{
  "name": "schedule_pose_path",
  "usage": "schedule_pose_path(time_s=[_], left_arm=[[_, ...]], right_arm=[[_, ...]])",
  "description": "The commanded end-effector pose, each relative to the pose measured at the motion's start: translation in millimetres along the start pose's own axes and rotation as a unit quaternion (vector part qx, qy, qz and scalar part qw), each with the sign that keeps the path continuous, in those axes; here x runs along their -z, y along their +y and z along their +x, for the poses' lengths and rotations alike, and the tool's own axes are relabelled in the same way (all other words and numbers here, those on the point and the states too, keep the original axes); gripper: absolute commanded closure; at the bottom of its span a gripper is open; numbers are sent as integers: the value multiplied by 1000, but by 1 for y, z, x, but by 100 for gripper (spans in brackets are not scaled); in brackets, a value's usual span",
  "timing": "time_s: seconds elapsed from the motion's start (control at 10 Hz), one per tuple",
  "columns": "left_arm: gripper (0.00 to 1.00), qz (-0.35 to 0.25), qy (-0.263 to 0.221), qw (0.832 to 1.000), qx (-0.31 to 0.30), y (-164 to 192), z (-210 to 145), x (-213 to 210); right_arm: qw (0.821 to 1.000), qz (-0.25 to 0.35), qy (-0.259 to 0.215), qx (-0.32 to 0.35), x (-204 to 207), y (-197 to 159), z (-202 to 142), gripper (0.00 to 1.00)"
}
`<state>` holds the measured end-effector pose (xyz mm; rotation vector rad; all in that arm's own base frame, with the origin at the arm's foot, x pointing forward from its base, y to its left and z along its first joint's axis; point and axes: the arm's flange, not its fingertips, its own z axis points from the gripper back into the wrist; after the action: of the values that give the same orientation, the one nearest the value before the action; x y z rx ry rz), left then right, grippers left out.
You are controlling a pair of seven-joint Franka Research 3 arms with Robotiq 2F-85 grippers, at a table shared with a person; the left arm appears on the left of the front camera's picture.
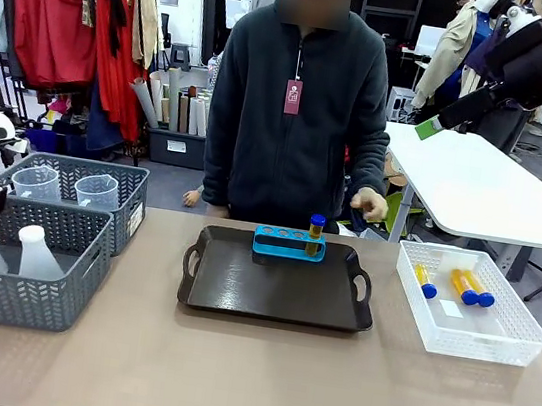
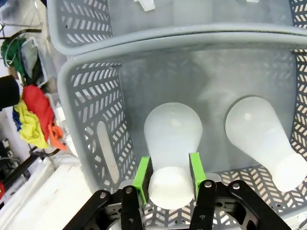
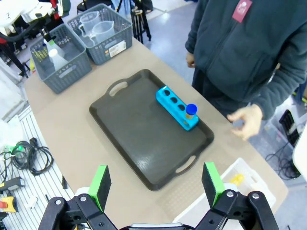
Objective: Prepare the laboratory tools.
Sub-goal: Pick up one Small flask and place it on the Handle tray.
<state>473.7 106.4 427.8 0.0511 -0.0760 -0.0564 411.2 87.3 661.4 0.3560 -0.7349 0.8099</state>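
Slippage looks the main risk: the left gripper (image 2: 170, 176) pinches the flask (image 2: 172, 127) by its smooth neck, pads on both sides, so a lift could let it slide out or swing into the basket (image 2: 91, 96) wall or the second flask (image 2: 254, 127) just beside it. Both stand in the front basket at the table's left end, with the arm reaching straight down into it. Mid-table, 1 tube (image 1: 317, 228) stands in the rack (image 1: 289, 243) on the tray (image 1: 269, 292). The right gripper (image 3: 158, 181) hovers high above the table, jaws wide, holding nothing.
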Motion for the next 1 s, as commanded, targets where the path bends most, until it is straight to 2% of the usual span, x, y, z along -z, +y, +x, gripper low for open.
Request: schedule_pose_path(time_s=[0.0,0.5,0.9], left_arm=[[100,-10,-10,1000,-7,-7,-6,-33],[100,16,-51,998,40,-73,-20,-175],[100,55,-109,982,148,-148,-26,-275]], right_arm=[[1000,9,-8,0,1,0,-1,0],[1000,9,-8,0,1,0,-1,0],[1000,9,-8,0,1,0,-1,0]])
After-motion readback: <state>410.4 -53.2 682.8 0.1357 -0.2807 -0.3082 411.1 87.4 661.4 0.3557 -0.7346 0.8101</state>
